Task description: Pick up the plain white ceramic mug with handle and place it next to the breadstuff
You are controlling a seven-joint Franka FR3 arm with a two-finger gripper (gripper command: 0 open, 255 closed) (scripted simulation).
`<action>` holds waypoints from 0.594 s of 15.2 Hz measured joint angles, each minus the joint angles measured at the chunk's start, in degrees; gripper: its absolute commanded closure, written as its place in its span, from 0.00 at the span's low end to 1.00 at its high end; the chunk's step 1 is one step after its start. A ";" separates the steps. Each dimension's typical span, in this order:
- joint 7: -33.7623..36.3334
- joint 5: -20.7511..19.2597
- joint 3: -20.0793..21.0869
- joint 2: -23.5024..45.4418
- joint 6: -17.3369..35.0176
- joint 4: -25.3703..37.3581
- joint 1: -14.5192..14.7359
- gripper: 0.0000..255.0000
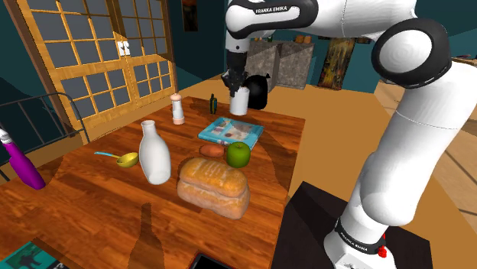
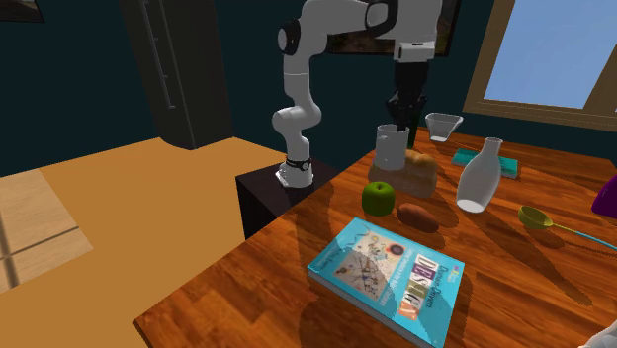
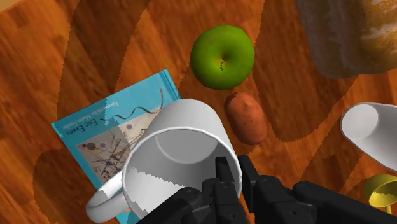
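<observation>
At the upper centre of the shoulder view, the black pincer [image 1: 237, 85] points down with its fingers clamped on the rim of the white mug [image 1: 239, 100]. One finger sits inside the cup and the other outside. In the wrist view the pincer [image 3: 234, 179] pinches the mug [image 3: 181, 153] at its wall, with the mouth open toward the camera and the handle sticking out at the lower left of the frame. There the mug overlaps the corner of a blue book [image 3: 95, 137] lying flat on the wooden desk [image 3: 38, 51], and it appears to hang clear of the wood.

Toward the frame's top sits a green apple [image 3: 222, 56], with a brown potato [image 3: 246, 117] just below it. The loaf of bread [image 3: 356, 32] fills the upper right corner, well apart from the mug. A white bottle [image 3: 372, 133] enters from the right edge, and a yellow scoop [image 3: 382, 191] shows at the lower right.

In the second exterior view the mug [image 2: 390, 148] hangs under the pincer [image 2: 399, 121] at the upper middle, in front of the bread [image 2: 423, 168].
</observation>
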 measured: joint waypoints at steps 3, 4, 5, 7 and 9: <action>3.56 0.10 1.78 2.74 -0.48 3.16 1.78 1.00; 4.77 0.09 2.36 3.73 -0.94 4.59 2.40 1.00; 5.77 0.16 2.84 5.16 -1.38 6.47 2.92 1.00; 7.86 0.14 3.79 7.56 -2.05 9.49 4.05 1.00; 9.97 0.08 4.70 10.53 -3.21 13.58 5.21 1.00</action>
